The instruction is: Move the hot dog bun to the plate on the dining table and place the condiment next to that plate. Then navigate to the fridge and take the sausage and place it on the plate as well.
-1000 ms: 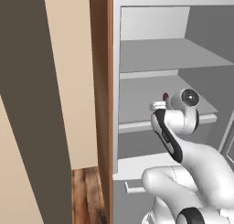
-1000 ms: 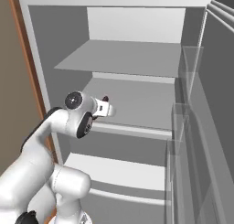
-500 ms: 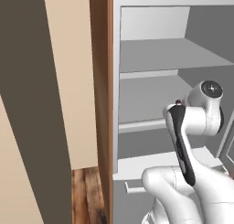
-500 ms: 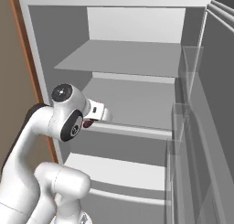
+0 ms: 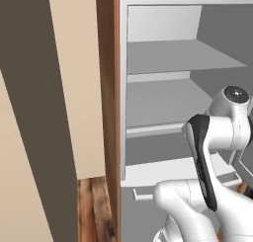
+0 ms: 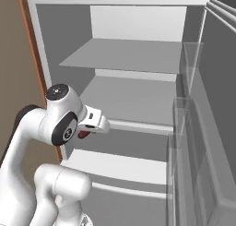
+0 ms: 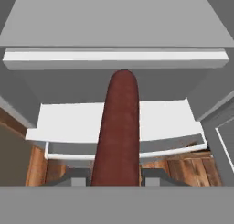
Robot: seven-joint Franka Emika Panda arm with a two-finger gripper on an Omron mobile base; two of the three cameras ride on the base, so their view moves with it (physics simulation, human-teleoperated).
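OK, fridge (image 6: 138, 82) door is open, pale shelves visible in both base views. Taking the fridge as the reference for everything below.

- Sausage (image 7: 117, 131): dark red-brown cylinder, sits between the 2 fingers (image 7: 77, 176) in the hand view and sticks out crosswise to the hand's axis. Its far rounded end overlaps the front edge of a fridge shelf in that view. In the right base view a small red bit of the sausage (image 6: 83, 134) peeks out under the white wrist, in front of the fridge's middle shelf.
- Fingers: pinching the sausage, 1 on each side of its near end. Only the finger tops show in the hand view, flanking the sausage; contact looks tight, no gap visible.
- Gripper (image 7: 114, 177): at the fridge opening, roughly level with the middle shelf edge per the right base view. In the left base view the arm's wrist joint is at the right side of the fridge interior; the fingers themselves are hidden behind the arm there.
- Sausage is off the shelves, not resting on any fridge surface that I can see.
- Below the fridge: wood-plank floor (image 7: 183, 166) shows under the lowest shelf in the hand view, and at the fridge's left foot in the left base view (image 5: 94, 206).
- Left of the fridge: reddish-brown wooden side panel (image 5: 107, 88), flush against the fridge wall.
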